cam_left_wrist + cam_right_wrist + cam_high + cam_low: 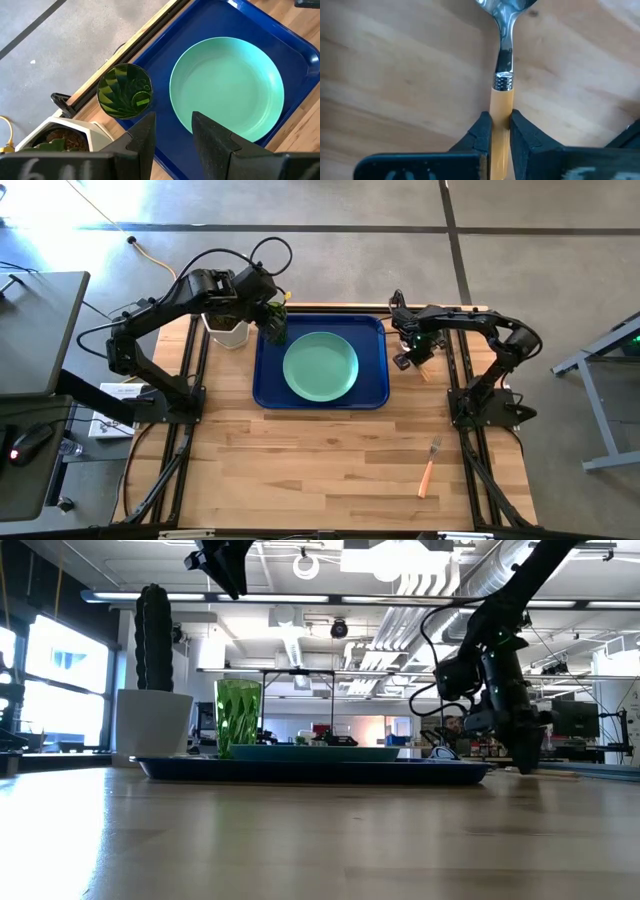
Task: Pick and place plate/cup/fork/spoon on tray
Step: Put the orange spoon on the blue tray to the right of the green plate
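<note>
The dark blue tray (266,385) lies mid-table with the mint-green plate (320,366) on it. The olive-green cup (124,91) stands upright on the tray's far left corner, beside the plate. My left gripper (172,131) is open and empty, well above the cup; the low view shows it high over the cup (238,718). My right gripper (413,352) is low over the table just right of the tray, shut on the spoon (504,60). The orange-handled fork (430,467) lies flat on the table at the near right. My right gripper pinches the spoon's orange handle (501,100) between its two fingers, close to the silver neck. The fingers come from above and stand on the handle's two sides. The silver bowl (507,4) points away from the gripper, close over the wood; whether it is lifted clear, I cannot tell.
A white hexagonal pot with a cactus (228,330) stands just left of the tray's far left corner, close to the cup. The near half of the wooden table (300,470) holds only the fork.
</note>
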You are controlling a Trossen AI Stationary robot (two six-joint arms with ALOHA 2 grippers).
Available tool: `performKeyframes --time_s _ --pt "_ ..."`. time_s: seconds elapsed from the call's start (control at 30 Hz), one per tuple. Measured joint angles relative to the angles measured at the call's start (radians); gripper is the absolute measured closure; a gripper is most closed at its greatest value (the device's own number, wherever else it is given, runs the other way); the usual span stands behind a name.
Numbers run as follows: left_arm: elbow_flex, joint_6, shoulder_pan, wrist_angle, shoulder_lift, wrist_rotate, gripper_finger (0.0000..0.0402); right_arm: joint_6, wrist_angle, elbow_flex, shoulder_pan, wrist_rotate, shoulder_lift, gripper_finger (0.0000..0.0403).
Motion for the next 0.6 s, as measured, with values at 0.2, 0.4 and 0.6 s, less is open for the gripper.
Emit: performKeyframes --time_s 0.2,0.4,0.6 --pt "0.000 0.034 0.000 0.001 0.000 0.000 0.0287 0.034 -0.023 0.020 0.029 -0.034 0.000 0.0385" --pt "0.000 0.094 0.000 0.036 0.000 0.000 0.0287 0.093 -0.045 0.065 0.075 -0.043 -0.002 0.0385" --pt "0.000 0.169 0.000 0.045 0.000 0.000 0.0287 0.163 -0.083 0.138 0.127 -0.047 -0.002 0.0387"
